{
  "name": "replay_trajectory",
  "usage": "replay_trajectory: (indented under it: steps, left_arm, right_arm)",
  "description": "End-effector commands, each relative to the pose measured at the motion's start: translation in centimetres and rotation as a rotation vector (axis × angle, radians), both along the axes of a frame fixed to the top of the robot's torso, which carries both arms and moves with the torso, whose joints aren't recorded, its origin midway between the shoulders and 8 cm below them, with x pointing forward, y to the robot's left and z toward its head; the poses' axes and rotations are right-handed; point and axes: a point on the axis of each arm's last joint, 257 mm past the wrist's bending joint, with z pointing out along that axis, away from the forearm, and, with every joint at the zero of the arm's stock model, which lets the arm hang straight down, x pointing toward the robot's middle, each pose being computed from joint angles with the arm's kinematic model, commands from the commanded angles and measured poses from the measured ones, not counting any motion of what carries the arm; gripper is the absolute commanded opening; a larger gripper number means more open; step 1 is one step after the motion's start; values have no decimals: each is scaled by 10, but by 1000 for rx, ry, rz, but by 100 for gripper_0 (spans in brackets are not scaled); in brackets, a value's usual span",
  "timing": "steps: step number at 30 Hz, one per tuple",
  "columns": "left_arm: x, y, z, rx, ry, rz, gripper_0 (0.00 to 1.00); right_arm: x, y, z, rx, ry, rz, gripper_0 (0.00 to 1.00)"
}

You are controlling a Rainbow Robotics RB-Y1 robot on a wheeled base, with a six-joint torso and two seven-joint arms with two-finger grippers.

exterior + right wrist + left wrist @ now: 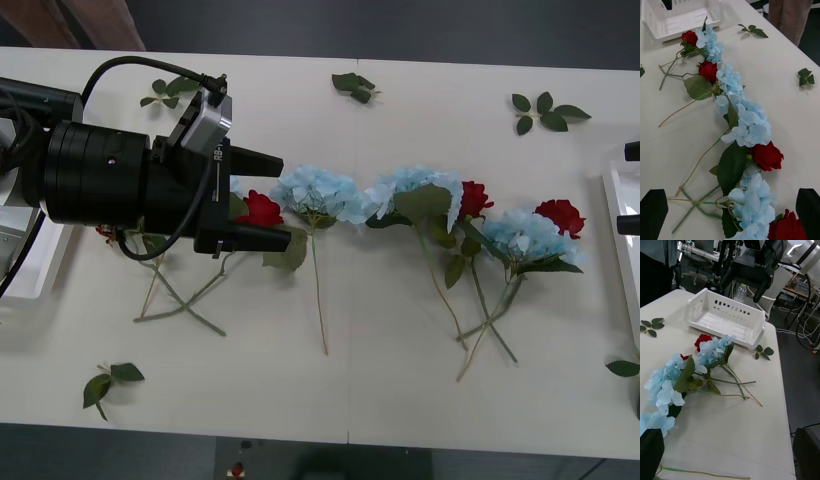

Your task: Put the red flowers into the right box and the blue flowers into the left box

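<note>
The flowers lie in a loose row across the middle of the worktop (400,380), heads toward the far side and stems toward the near side, red flowers (262,210) mixed in among the blue flowers (318,193), so each has to be picked out from its neighbours. The left gripper (262,198) hangs over the left end of the row with its fingers spread apart, holding nothing. The right gripper (730,213) waits at the right edge of the worktop, also spread and empty.

The right box (752,333) stands at the right end, just past the last flowers, and looks empty. The left box (40,275) shows only a white edge at the left, partly behind the arm; its contents cannot be made out.
</note>
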Motion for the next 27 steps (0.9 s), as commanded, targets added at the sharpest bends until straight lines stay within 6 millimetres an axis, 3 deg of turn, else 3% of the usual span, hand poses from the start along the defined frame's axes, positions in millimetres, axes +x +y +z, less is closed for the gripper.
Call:
replay_trajectory:
  steps: [1, 5, 12, 18, 27]
  left_arm:
    - [-7, 1, -3, -52, -5, -4, 100]
    - [-5, 11, 25, -106, 50, 21, 100]
    - [-8, 45, 41, 4, 226, 163, 100]
    - [-4, 99, 31, 125, 405, 392, 100]
    - [5, 209, -1, 130, 717, 903, 100]
  right_arm:
    - [-10, 2, -15, -11, 31, 10, 100]
    - [-15, -4, -18, -52, 48, 15, 100]
    - [-25, -21, -43, -105, 108, -23, 100]
    - [-33, -36, -68, -117, 266, -236, 100]
    - [-49, -55, -112, -64, 529, -675, 100]
